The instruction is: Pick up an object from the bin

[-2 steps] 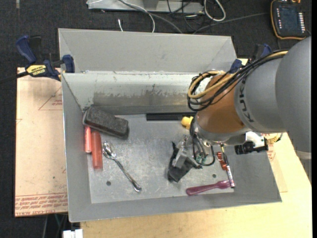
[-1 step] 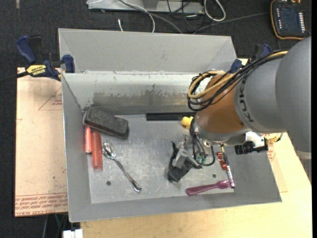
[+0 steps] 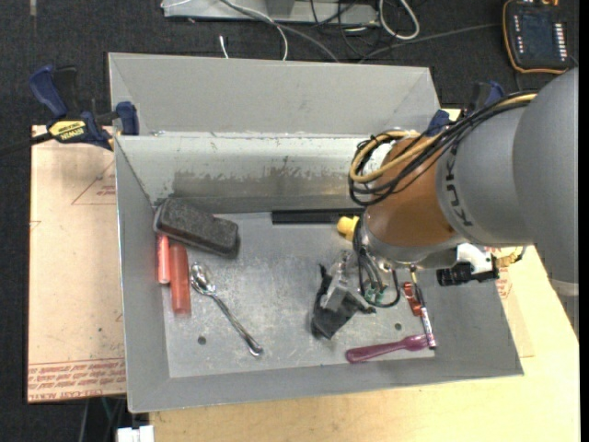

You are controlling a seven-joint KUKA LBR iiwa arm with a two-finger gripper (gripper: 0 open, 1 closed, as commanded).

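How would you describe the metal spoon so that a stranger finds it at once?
Look at the left half of the grey bin, below the dark block. Beside the pink sticks lies the spoon, slanting toward the front. Only it is shiny metal.

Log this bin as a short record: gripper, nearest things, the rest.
gripper: low in the bin, right of middle
nearest: purple utensil on the front side of it; red pen beside it on the right
left side: grey block, pink stick, metal spoon
back: black bar along the wall
held: cannot tell
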